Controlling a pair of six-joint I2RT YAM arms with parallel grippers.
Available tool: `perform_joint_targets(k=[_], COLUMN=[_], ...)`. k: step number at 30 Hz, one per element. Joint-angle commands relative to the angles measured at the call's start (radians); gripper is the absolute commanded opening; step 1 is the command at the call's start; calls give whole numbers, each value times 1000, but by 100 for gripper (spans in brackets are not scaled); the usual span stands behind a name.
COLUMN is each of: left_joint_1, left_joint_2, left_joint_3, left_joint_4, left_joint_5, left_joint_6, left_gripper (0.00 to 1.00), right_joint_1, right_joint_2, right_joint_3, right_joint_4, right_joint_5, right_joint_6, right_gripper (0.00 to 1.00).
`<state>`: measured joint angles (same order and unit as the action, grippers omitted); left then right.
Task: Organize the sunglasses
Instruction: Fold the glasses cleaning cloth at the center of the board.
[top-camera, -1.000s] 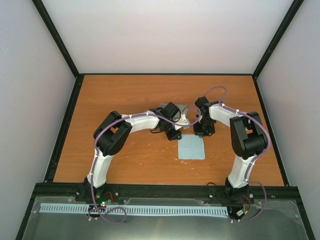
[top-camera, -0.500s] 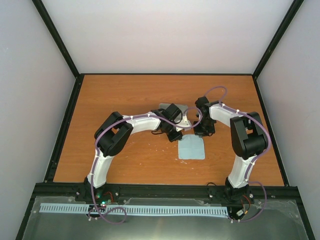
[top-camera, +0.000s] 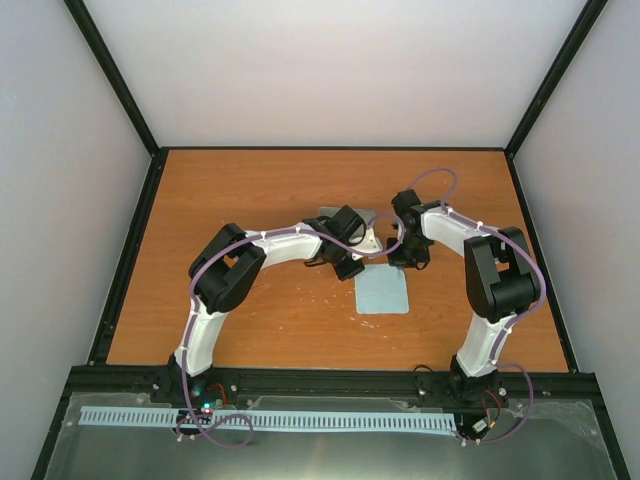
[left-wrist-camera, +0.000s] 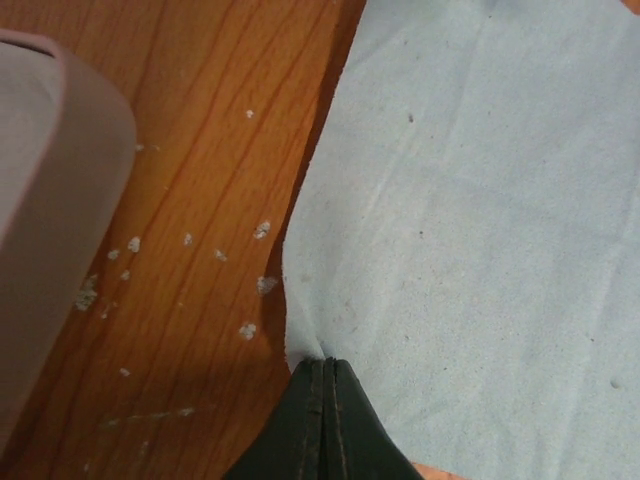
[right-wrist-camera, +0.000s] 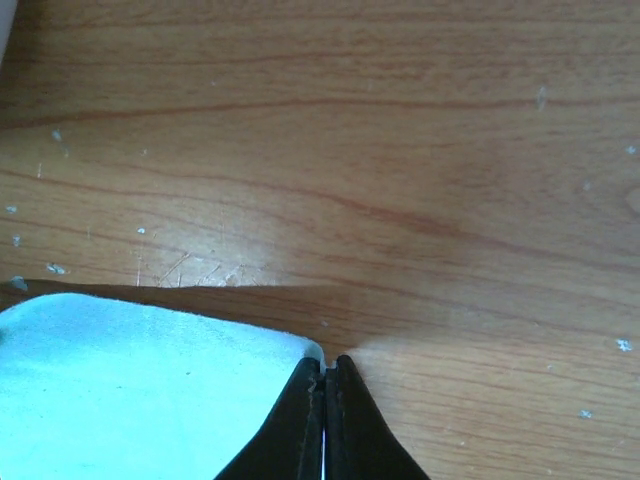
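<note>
The left claw (left-wrist-camera: 325, 365) was fully closed, nipping the edge of the light blue cloth (left-wrist-camera: 480, 220) at a corner. The cloth spread ahead of it and to its right. The pink case (left-wrist-camera: 50, 200) lay close on its left, with bare table (left-wrist-camera: 220, 150) between them. The right claw (right-wrist-camera: 325, 368) was likewise closed tight, pinching another corner of the cloth. The fabric lay to its left, and only wood was ahead and to its right.

The sunglasses could not be made out in any view. Whether they sat in the case or under an arm could not be told.

The step seemed to be handling the cloth by two corners, either to fold it or to shift it. Both pinches looked shallow, right at the hem. To do it well, the claws probably needed to rise together and keep their spacing, so the fabric hung flat without tugging out of either grip. The left claw had the case close beside it, so its path likely needed to lead away from that side. A slow, level carry would have suited such a thin, limp sheet.
</note>
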<state>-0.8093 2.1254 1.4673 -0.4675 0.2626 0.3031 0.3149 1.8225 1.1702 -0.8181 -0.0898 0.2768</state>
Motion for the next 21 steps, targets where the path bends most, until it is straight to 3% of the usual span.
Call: perform_joint_targets(k=[1, 11, 21], left_joint_1=[-8, -10, -9], left_joint_2=[-27, -80, -112], left_joint_3=[39, 68, 32], left_joint_4=[-3, -42, -41], left_joint_5=[-45, 69, 64], left_joint_6=[24, -29, -21], left_gripper=[1, 1, 1], right_joint_1=[1, 1, 1], right_joint_2=[-27, -87, -141], right_joint_3=[15, -24, -80], right_joint_4=[11, 36, 48], right_joint_5=[-3, -41, -59], right_joint_6=[-8, -28, -36], right_gripper=[3, 3, 3])
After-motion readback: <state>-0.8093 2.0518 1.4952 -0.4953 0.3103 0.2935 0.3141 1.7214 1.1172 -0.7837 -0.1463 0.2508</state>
